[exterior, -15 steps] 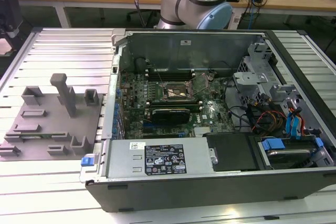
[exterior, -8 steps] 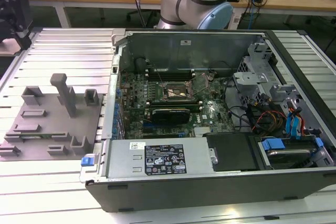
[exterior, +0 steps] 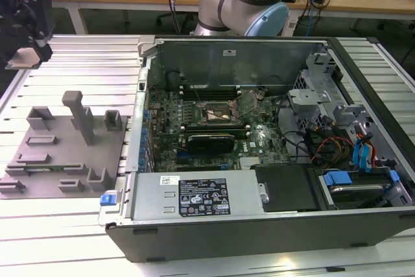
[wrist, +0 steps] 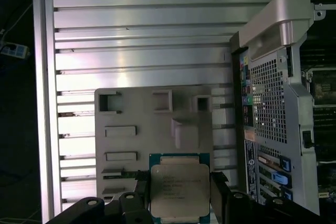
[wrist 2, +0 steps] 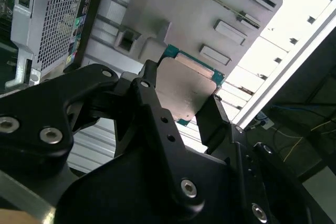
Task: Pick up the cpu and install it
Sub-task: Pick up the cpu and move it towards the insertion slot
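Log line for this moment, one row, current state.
gripper: shut on cpu | cpu: aloft, clear of grey tray | install: not done

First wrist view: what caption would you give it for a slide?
The gripper clamps the cpu by two opposite edges, grey tray and computer case beyond.

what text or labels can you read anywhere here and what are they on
No text here can be read; print shows in four places.
power supply: large label, lines of print, too small to read
beside that: small white sticker, too small to read
case inner wall: wall sticker, too small to read
cpu metal top, in the first wrist view: faint rows of print, blurred
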Robot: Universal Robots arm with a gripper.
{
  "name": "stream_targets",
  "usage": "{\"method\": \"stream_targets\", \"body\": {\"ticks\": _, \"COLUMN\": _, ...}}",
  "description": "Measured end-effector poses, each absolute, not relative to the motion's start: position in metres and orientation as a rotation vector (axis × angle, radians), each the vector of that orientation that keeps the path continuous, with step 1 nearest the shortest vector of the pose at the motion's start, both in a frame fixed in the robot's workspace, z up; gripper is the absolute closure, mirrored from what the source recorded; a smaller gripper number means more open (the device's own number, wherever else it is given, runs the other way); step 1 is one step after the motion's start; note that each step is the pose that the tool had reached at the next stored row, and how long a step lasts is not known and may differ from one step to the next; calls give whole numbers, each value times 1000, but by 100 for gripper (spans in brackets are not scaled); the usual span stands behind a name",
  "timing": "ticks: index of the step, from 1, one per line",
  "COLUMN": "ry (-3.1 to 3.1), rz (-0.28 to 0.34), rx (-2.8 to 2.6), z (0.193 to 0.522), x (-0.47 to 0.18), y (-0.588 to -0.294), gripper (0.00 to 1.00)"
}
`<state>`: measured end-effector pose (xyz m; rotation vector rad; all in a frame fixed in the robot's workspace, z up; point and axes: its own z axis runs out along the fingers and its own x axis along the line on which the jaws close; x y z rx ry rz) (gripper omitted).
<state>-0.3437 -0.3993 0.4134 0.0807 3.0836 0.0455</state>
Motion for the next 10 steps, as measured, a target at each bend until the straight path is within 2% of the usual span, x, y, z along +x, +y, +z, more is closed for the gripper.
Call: {"method": "stream_targets", "body": {"ticks": 10, "ry": 3084, "rz": 46, "rx": 81, "z": 413, "x": -318, "y": -399, "gripper": 45}}
